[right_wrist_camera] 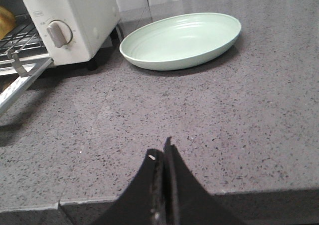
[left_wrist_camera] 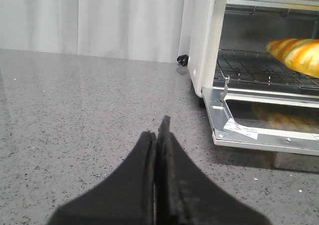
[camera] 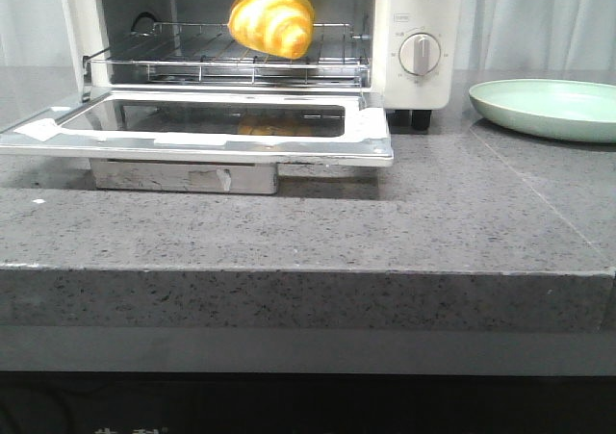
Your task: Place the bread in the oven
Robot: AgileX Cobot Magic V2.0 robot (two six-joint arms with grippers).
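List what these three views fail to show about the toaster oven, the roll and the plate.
- Cream-white toaster oven: front view's upper edge cuts off its top and upper knob.
- Golden striped croissant-shaped roll: cut by the frame edge in both wrist views.
- Pale green shallow plate: front view's right edge crops it.
- Knob markings: too small to read.

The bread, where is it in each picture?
Front view: the bread lies on the wire rack, near the top middle.
Left wrist view: at the right edge, on the rack inside the oven.
Right wrist view: only a yellow sliver at the left edge.
Shared landmark: the oven's open door.
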